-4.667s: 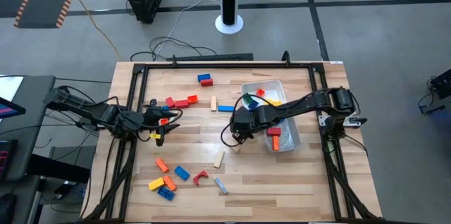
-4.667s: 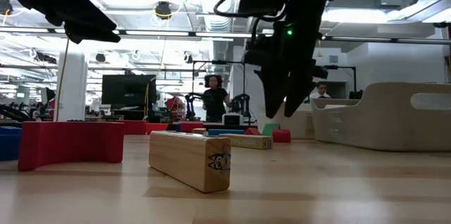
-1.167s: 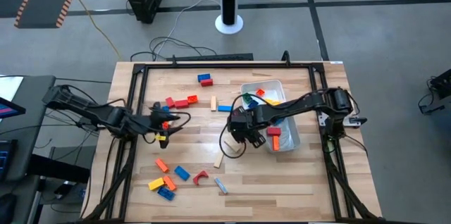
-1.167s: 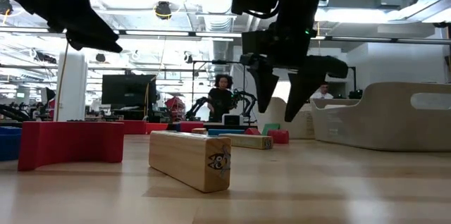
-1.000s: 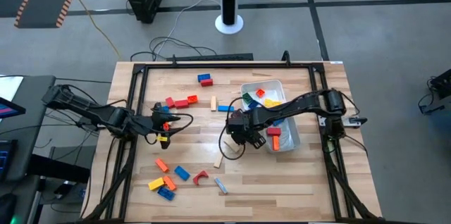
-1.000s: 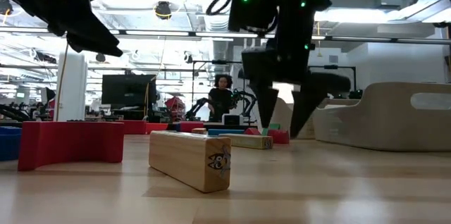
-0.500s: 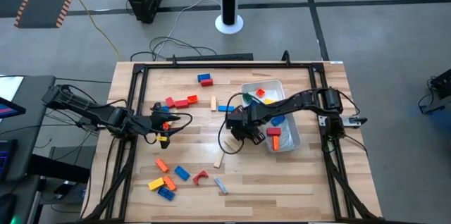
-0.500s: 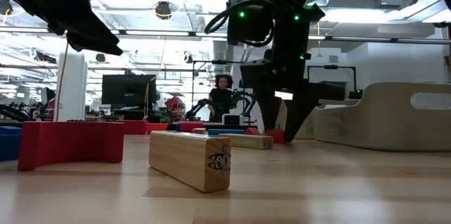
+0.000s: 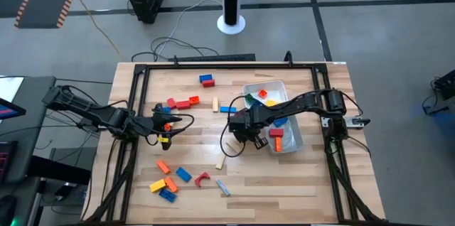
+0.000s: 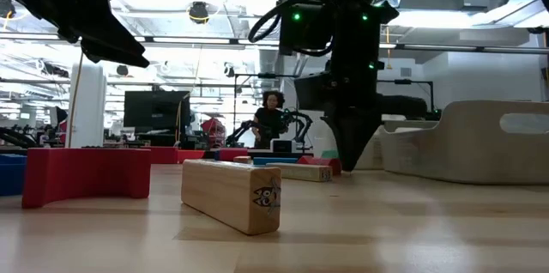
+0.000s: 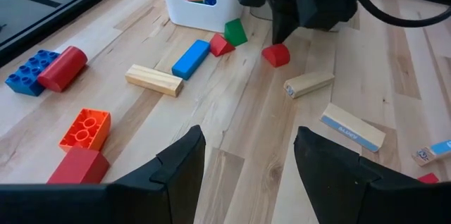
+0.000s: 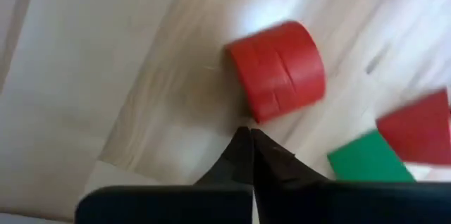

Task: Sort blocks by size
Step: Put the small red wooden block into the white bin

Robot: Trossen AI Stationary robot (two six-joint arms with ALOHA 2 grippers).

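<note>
Blocks lie scattered over the wooden table (image 9: 284, 176). A small round red block (image 12: 278, 69) lies on its side near the table's middle, also seen in the left wrist view (image 11: 276, 55). My right gripper (image 12: 246, 136) points straight down just beside it, shut, with nothing between its fingers; it also shows in the high view (image 9: 242, 130) and the low view (image 10: 350, 166). My left gripper (image 11: 250, 160) hangs open above the table's left side (image 9: 165, 123) and holds nothing. My right gripper comes from above with its shut fingertips (image 12: 243, 146) right next to the round red block's curved side (image 12: 257, 115). The block lies on the table outside the fingers. I cannot tell whether the tips touch it.
A white tub (image 9: 293, 141) with several blocks stands right of my right gripper. A red wedge (image 12: 416, 129) and a green block (image 12: 366, 157) lie close by. More blocks lie at the far left (image 9: 183, 103) and near left (image 9: 170, 178); two tan bars (image 11: 310, 83) (image 11: 151, 79) lie between.
My right gripper has shut its fingers from wide open while standing over the round red block. The fingers have come together beside the block, which still lies on the table.
</note>
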